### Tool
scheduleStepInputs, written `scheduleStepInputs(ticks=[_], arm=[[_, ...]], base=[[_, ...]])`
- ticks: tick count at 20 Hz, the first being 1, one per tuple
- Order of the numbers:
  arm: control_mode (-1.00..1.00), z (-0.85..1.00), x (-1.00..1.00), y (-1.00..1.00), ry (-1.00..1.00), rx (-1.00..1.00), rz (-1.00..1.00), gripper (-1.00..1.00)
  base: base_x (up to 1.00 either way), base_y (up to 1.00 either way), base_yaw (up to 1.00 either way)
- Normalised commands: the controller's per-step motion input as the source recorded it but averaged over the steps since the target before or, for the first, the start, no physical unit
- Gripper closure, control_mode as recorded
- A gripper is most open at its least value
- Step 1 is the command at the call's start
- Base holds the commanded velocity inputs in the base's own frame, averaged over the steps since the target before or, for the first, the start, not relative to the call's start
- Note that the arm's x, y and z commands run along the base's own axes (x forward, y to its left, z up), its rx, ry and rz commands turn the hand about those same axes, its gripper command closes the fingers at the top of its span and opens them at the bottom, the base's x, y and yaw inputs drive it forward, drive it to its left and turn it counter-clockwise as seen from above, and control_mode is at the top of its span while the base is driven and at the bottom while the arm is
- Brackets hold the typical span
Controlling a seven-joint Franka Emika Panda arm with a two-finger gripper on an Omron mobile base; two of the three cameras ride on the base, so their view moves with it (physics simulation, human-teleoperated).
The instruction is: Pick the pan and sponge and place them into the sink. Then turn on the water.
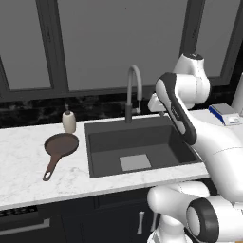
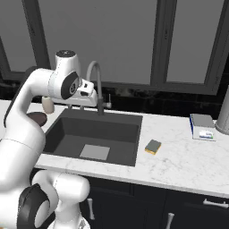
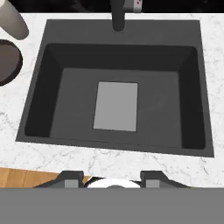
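The gripper [image 3: 113, 177] hangs above the near edge of the sink [image 3: 65, 94], looking straight down into it, with its two short fingertips [image 3: 70, 177] held apart and nothing between them. Directly below and ahead of the hand lies the dark grey basin with its pale grey square at the bottom; no stream falls from the tall arched faucet [image 1: 133, 90], which stands at the far rim of the basin, beyond the hand. The counter [image 2: 188, 163] around the sink is white marble with faint grey veins, and under it run dark cabinet fronts with pale handles. Behind the counter is a black glossy backsplash, and above that a row of large grey window panes in dark frames. To the hand's left, on the counter just beside the basin, lies the pan [image 1: 60, 147], its round bowl nearest the sink and its long thin handle pointing toward the front edge. A small cream soap bottle [image 1: 69, 121] stands just behind the pan, near the wall. To the hand's right, on the other side of the basin, the sponge [image 2: 153, 146] sits on the marble close to the sink's rim, grey-green face up. Farther right, well apart from the sponge, lies a flat blue-and-white box [image 2: 202, 126].
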Motion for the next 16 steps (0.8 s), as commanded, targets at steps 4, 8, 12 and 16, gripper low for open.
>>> scheduleStepInputs(ticks=[4,8,12,16], arm=[[-1.0,0.0,-0.02,0.07,0.0,0.0,0.0,-1.0],[-1.0,-0.23,0.0,0.48,0.02,0.03,0.0,-1.0],[-1.0,-0.58,0.0,0.99,0.04,0.09,-0.08,-1.0],[-1.0,-0.54,-0.01,1.0,0.11,0.02,-0.1,-1.0]], base=[[0.0,0.0,0.0],[0.0,0.0,0.0],[0.0,0.0,0.0],[0.0,0.0,0.0]])
